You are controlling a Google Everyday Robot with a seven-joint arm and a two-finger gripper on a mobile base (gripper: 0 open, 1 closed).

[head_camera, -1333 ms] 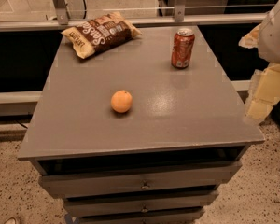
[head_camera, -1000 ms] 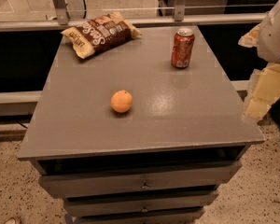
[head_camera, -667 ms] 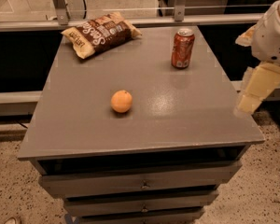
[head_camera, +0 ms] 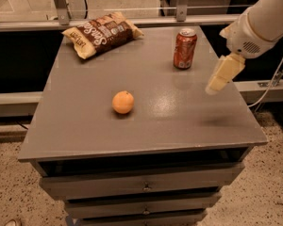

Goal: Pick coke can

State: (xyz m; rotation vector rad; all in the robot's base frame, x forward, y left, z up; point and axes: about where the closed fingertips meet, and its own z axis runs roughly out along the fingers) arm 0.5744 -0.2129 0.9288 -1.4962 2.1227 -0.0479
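The coke can (head_camera: 185, 48) stands upright at the back right of the grey table top (head_camera: 85, 107); it is red-orange with a silver top and white markings. My gripper (head_camera: 216, 86) hangs from the white arm at the right, above the table's right side. It is to the right of the can and a little nearer the camera, apart from it and holding nothing that I can see.
An orange (head_camera: 123, 102) lies near the middle of the table. A brown chip bag (head_camera: 102, 34) lies at the back left. The table has drawers (head_camera: 144, 185) in front. A metal rail (head_camera: 132, 20) runs behind it.
The arm and gripper have swung left, from beyond the table's right edge to over its right side, closer to the can. The can, orange and bag have not moved.
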